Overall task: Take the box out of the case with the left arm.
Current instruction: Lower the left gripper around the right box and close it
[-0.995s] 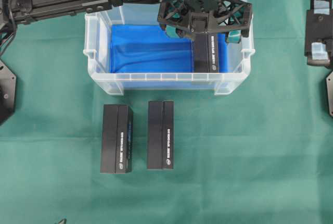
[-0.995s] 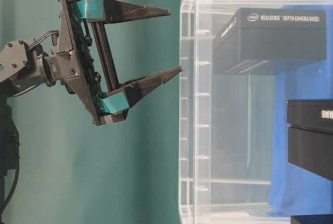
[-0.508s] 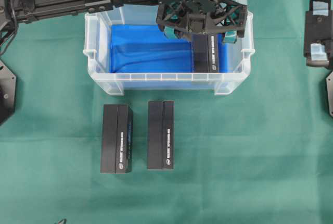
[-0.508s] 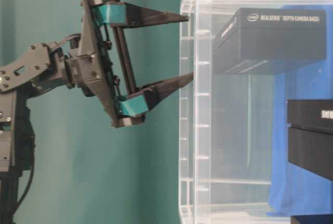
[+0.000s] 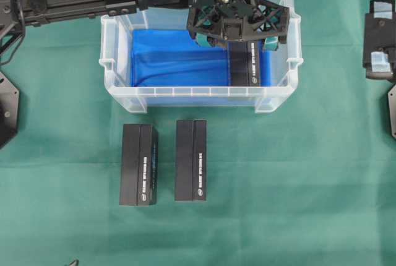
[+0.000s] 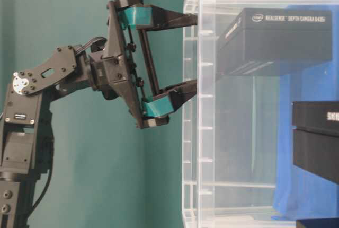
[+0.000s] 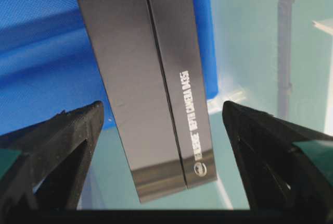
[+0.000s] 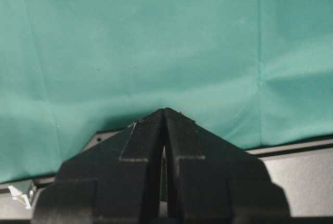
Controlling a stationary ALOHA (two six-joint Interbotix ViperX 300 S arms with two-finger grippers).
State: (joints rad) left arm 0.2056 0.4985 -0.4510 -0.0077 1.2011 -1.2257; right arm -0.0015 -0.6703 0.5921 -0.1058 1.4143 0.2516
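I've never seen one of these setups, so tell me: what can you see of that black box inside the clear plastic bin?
The black box is long and slim with a glossy dark face, a seam running down its length and small white lettering near one end. It stands on its long narrow side on the blue lining at the right end of the case. The left gripper, jaws open, straddles it without touching.

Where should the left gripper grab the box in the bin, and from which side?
Probably across its two long sides, from straight above. The box stands on its long narrow side on the bin floor, narrow enough to fit between the open left gripper, whose fingers already straddle it.
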